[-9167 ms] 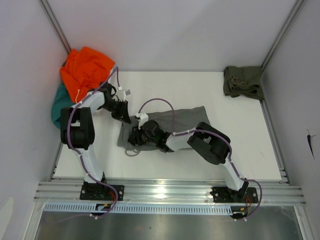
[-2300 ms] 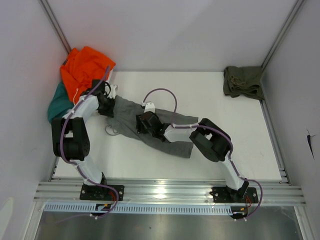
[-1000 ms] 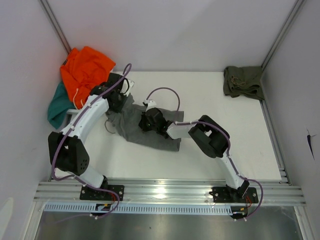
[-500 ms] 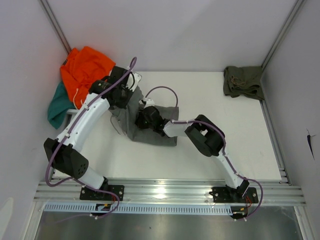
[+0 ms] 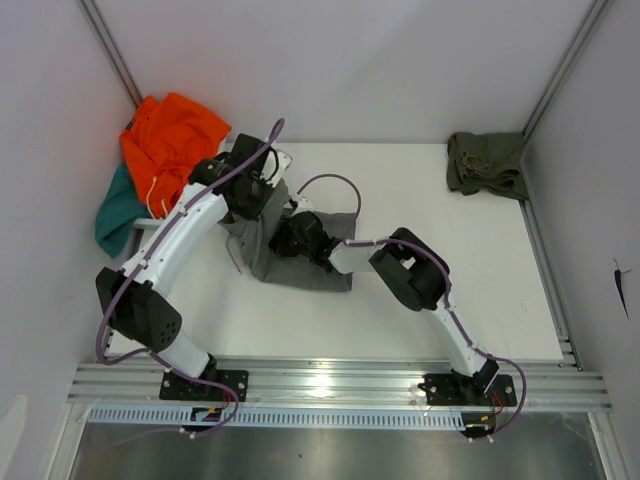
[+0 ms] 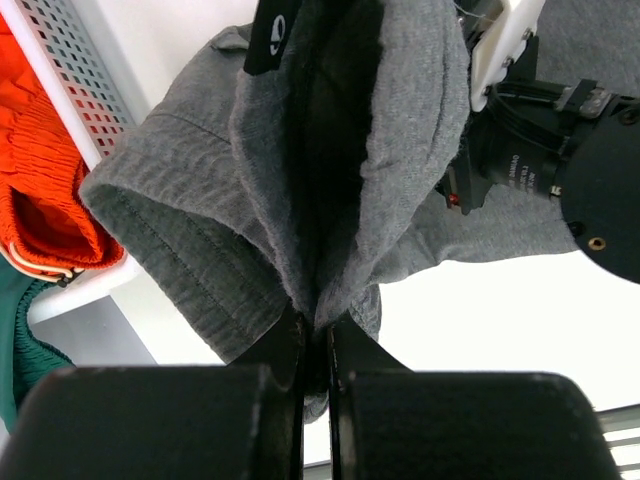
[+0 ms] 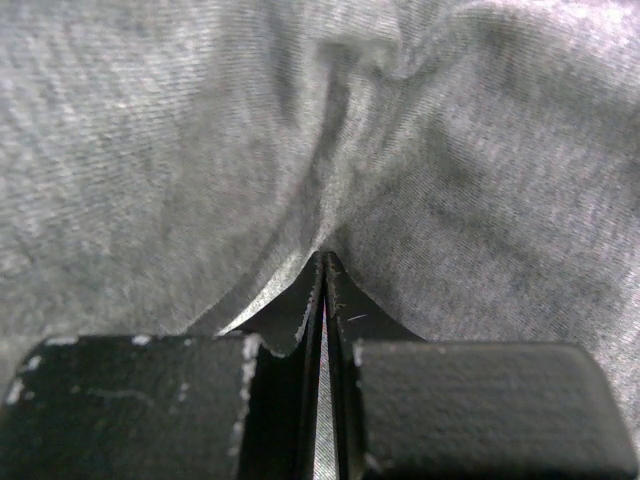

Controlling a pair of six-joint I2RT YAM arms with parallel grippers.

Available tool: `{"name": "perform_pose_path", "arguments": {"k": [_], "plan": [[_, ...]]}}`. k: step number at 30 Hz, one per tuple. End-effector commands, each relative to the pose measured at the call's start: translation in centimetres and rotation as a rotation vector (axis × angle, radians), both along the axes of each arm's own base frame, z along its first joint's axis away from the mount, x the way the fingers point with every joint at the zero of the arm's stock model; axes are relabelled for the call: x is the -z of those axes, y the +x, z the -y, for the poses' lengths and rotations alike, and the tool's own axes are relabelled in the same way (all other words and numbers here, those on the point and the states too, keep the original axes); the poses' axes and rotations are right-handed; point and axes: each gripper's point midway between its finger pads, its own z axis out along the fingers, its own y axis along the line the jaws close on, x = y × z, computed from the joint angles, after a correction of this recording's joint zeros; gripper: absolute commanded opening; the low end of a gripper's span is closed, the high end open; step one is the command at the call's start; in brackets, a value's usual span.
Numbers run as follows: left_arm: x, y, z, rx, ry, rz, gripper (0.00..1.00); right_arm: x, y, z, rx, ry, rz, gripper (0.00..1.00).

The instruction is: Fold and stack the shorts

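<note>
Your left claw [image 6: 315,335] and right claw [image 7: 323,262] are both clenched on the soft grey cloth shorts [image 5: 305,268], which trail from them toward the near right of the white surface [image 5: 450,260].

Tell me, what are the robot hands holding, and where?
Both hold the grey shorts: left gripper pinches a bunched fold, right gripper pinches a crease of cloth.

Teal garment [image 5: 112,222] partly under orange garment [image 5: 172,138], grey shorts [image 5: 300,270] cropped in wrist views
</note>
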Motion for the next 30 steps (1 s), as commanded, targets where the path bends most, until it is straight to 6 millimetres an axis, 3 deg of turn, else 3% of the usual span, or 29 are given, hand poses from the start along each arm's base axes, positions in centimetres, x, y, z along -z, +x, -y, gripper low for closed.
{"name": "perform_pose_path", "arguments": {"k": [1, 6, 12, 14, 17, 19, 23, 26, 30], "plan": [[-0.9, 0.3, 0.3, -0.016, -0.011, 0.035, 0.01, 1.9, -0.5, 1.6, 0.018, -0.03, -0.056, 0.04], [-1.0, 0.4, 0.5, -0.014, -0.018, 0.031, 0.01, -1.0, -0.1, 1.2, 0.006, 0.05, -0.048, 0.05], [-1.0, 1.0, 0.5, -0.021, 0.008, 0.029, 0.0, -1.5, 0.3, 0.3, -0.003, 0.085, -0.057, 0.05], [-0.8, 1.3, 0.3, -0.028, 0.027, 0.031, 0.0, -1.3, 0.4, 1.0, 0.017, 0.098, -0.062, 0.04], [-0.8, 1.7, 0.4, -0.032, 0.034, 0.032, 0.01, -2.9, 0.7, 1.8, 0.03, 0.145, -0.038, 0.04], [-0.7, 2.0, 0.1, -0.041, 0.052, 0.036, 0.01, -5.2, 1.1, 2.1, 0.037, 0.177, -0.005, 0.04], [-1.4, 2.4, 0.3, -0.044, 0.046, 0.048, 0.01, -7.8, 1.7, 3.1, 0.054, 0.185, 0.035, 0.05], [-1.3, 2.6, 0.2, -0.047, 0.058, 0.048, 0.01, -8.9, 2.0, 4.1, 0.073, 0.18, 0.049, 0.05], [-1.5, 2.5, 0.2, -0.046, 0.056, 0.051, 0.01, -8.3, 2.3, 4.6, 0.084, 0.172, 0.042, 0.06]]}}
